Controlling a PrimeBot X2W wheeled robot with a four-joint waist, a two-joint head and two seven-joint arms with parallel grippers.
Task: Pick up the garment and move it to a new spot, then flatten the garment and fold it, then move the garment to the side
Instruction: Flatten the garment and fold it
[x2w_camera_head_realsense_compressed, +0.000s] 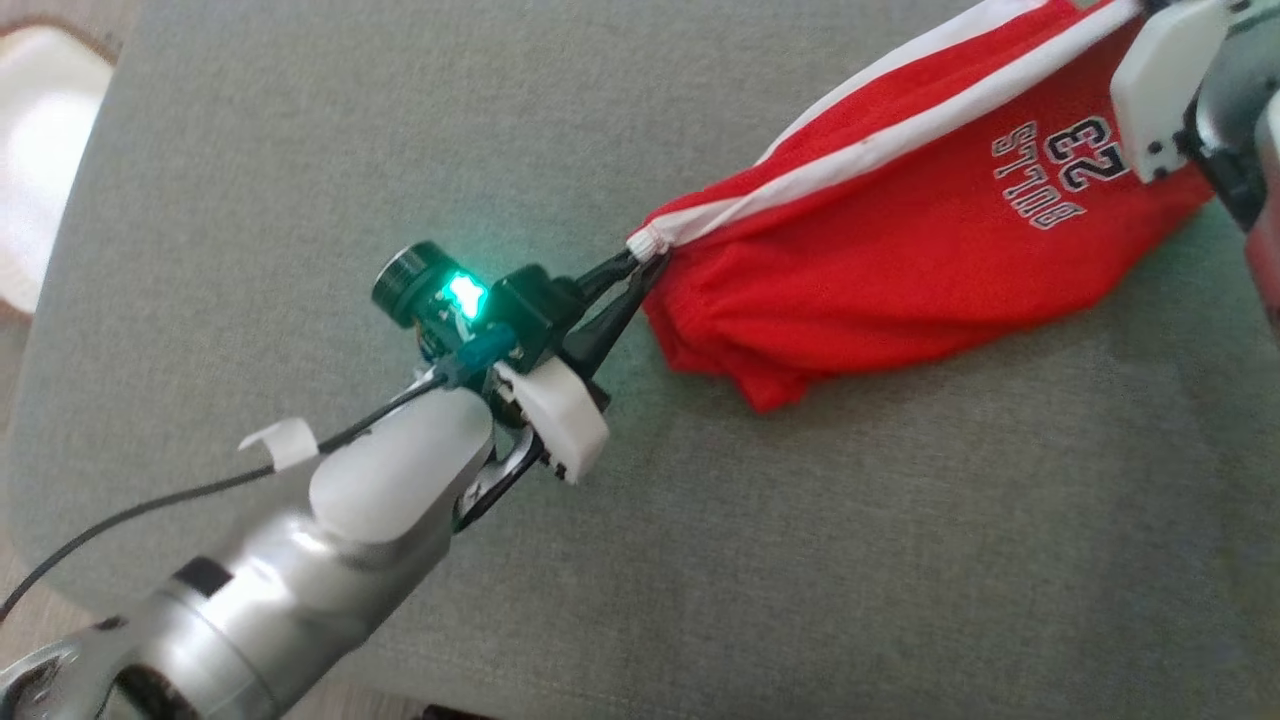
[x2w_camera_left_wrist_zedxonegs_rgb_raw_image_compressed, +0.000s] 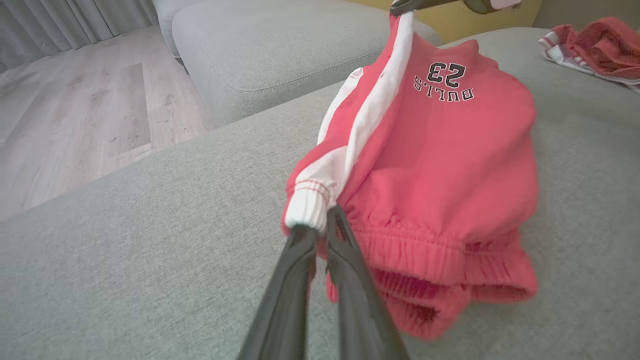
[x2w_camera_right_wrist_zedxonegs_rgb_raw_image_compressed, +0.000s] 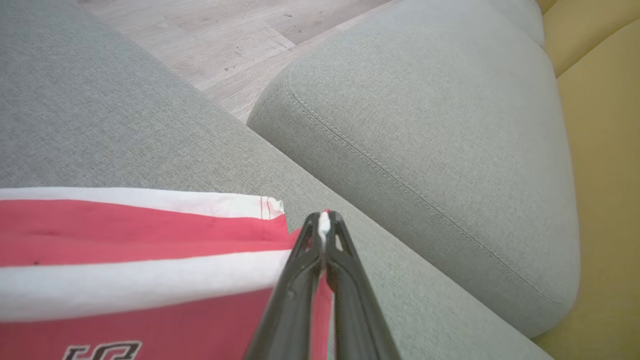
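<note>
The garment (x2w_camera_head_realsense_compressed: 900, 230) is a pair of red shorts with white side stripes and "BULLS 23" printed on it. It hangs stretched between my two grippers, its lower fold resting on the grey cushion (x2w_camera_head_realsense_compressed: 700, 550). My left gripper (x2w_camera_head_realsense_compressed: 640, 262) is shut on the white end of the waistband, seen up close in the left wrist view as garment (x2w_camera_left_wrist_zedxonegs_rgb_raw_image_compressed: 430, 165) pinched by the left gripper (x2w_camera_left_wrist_zedxonegs_rgb_raw_image_compressed: 320, 220). My right gripper (x2w_camera_right_wrist_zedxonegs_rgb_raw_image_compressed: 324, 222) is shut on the white hem corner of the garment (x2w_camera_right_wrist_zedxonegs_rgb_raw_image_compressed: 150, 240). Its white wrist casing (x2w_camera_head_realsense_compressed: 1165, 85) shows at the head view's top right.
Another red and white cloth (x2w_camera_left_wrist_zedxonegs_rgb_raw_image_compressed: 595, 52) lies further off on the same cushion. A second grey cushion (x2w_camera_right_wrist_zedxonegs_rgb_raw_image_compressed: 425, 125) sits beside it across a gap, with wooden floor (x2w_camera_left_wrist_zedxonegs_rgb_raw_image_compressed: 75, 115) beyond and a yellow surface (x2w_camera_right_wrist_zedxonegs_rgb_raw_image_compressed: 605, 175) alongside. A white round object (x2w_camera_head_realsense_compressed: 40, 150) sits at far left.
</note>
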